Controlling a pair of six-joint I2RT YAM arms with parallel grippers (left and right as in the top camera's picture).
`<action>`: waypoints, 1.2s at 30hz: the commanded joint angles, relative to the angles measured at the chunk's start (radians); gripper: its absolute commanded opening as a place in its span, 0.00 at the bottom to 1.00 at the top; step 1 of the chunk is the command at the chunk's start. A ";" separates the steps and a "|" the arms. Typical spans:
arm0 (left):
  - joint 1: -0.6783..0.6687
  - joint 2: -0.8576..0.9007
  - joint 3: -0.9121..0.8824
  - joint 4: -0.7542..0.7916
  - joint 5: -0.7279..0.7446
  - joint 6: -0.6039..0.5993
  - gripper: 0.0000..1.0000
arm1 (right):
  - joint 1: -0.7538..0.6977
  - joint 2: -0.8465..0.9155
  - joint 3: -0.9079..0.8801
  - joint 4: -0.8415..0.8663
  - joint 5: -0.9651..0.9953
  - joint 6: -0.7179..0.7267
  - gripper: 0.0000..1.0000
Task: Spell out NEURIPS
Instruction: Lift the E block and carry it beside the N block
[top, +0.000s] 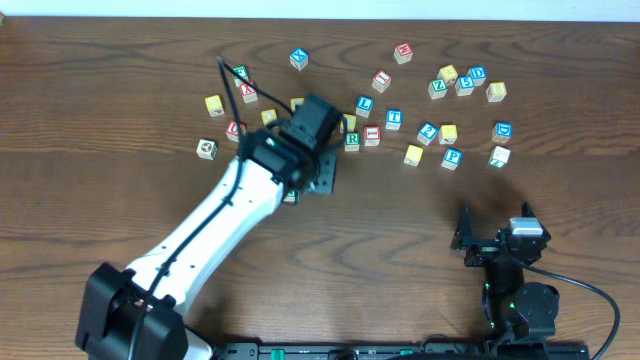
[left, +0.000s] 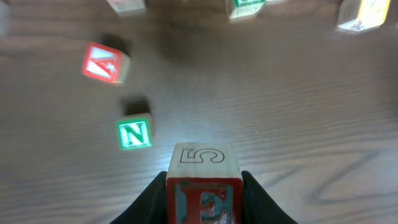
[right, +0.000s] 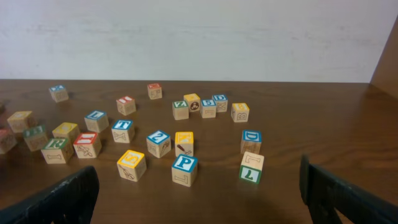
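We note the left pincer (left: 205, 180) clenched on the E cube (left: 203, 200), near the N cube (left: 134, 134) on the surface (left: 298, 112); the right pincer (top: 495, 226) rests released. Only N looks placed, so six letters remain, with R (right: 56, 149) and P (right: 185, 165) among the scatter. Overhead the arm (top: 220, 220) hides N and E, but we can pick out other letters.

The P cube (right: 185, 170) bears a blue P. Just right of it, the L cube (right: 250, 169): green L. Left of it, T cube (right: 122, 130): blue T; R cube (right: 56, 149): green R. Farther left, N cube (left: 134, 134): green N; E cube (left: 203, 185): red E, 5 on top.
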 joint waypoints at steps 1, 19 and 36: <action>-0.024 -0.005 -0.079 0.066 -0.011 -0.039 0.08 | -0.007 -0.004 -0.002 -0.004 -0.002 -0.008 0.99; -0.029 0.076 -0.257 0.259 -0.124 -0.127 0.08 | -0.007 -0.004 -0.002 -0.004 -0.002 -0.008 0.99; -0.029 0.182 -0.257 0.342 -0.124 -0.123 0.08 | -0.007 -0.004 -0.002 -0.004 -0.002 -0.008 0.99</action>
